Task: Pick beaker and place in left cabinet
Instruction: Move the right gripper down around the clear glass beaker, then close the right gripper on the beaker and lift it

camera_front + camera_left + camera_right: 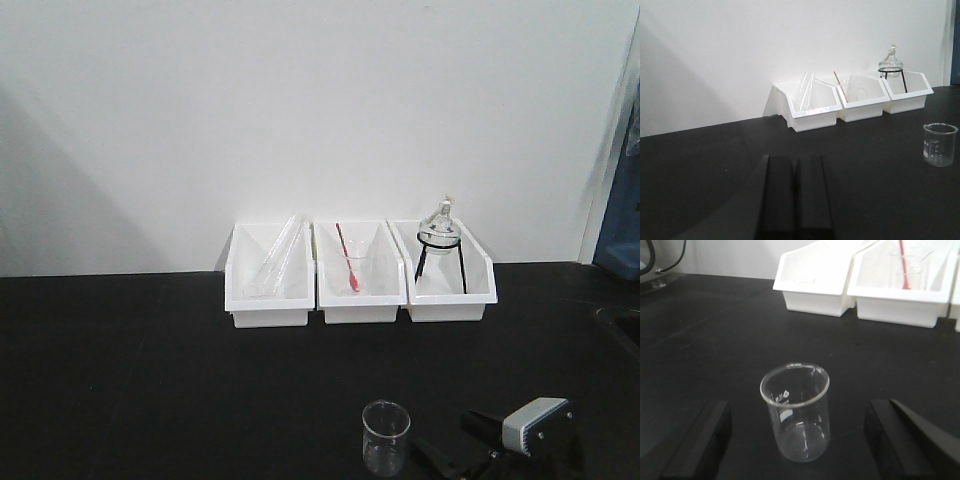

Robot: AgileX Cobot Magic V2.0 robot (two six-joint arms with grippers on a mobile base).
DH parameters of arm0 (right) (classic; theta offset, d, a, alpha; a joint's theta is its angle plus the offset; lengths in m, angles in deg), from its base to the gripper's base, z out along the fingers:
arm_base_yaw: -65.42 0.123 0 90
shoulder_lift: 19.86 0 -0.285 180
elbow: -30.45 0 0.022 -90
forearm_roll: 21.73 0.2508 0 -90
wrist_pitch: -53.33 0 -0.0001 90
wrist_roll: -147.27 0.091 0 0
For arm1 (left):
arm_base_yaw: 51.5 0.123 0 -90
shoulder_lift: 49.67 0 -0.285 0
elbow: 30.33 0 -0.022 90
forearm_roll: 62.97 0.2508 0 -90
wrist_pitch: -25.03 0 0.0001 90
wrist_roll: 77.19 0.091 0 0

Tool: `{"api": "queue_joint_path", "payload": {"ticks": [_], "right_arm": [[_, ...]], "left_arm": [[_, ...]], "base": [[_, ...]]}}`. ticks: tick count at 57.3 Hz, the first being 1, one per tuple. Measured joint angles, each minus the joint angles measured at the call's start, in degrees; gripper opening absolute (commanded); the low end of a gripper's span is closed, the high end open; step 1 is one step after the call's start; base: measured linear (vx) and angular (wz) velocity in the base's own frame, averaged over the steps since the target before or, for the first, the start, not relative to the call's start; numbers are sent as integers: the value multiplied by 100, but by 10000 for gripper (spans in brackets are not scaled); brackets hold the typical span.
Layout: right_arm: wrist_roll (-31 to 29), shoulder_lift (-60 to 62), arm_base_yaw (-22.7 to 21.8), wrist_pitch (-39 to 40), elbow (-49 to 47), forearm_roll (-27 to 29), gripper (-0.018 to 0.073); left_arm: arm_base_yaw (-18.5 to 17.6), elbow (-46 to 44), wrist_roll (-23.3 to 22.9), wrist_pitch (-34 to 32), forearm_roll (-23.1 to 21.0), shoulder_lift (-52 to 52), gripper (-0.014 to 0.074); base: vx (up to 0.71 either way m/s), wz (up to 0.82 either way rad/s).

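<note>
The beaker is small, clear glass with printed markings. It stands upright on the black table near the front edge. My right gripper is open, the beaker still ahead of its two black fingers, and neither touches it. The right arm enters at the bottom right of the front view. My left gripper is shut and empty, well above the table, far left of the beaker. The left cabinet is out of view.
Three white bins stand against the back wall. The left bin holds a long glass tube, the middle bin a red-handled tool, and the right bin a round flask on a black tripod. A blue object is at the right edge.
</note>
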Motion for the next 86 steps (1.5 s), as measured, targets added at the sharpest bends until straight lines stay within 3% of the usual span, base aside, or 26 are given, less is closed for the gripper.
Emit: {"api": "queue_joint_path", "payload": {"ticks": [27, 45, 57, 68, 83, 86], "right_arm": [[11, -1358, 41, 147, -1024, -320, 584], [41, -1992, 668, 142, -2006, -298, 584], [41, -2446, 1023, 76, -2682, 245, 560], [41, -2588, 1184, 56, -2825, 511, 408], [41, -2588, 1197, 106, -2824, 490, -8], [64, -2588, 1197, 112, -2824, 433, -15]], "left_arm": [[0, 0, 0, 0, 0, 0, 1], [0, 0, 0, 0, 0, 0, 1], [0, 0, 0, 0, 0, 0, 1], [0, 0, 0, 0, 0, 0, 1], [0, 0, 0, 0, 0, 0, 1], [0, 0, 0, 0, 0, 0, 1]], "base": [[0, 0], [0, 0], [0, 0], [0, 0], [0, 0], [0, 0]]}}
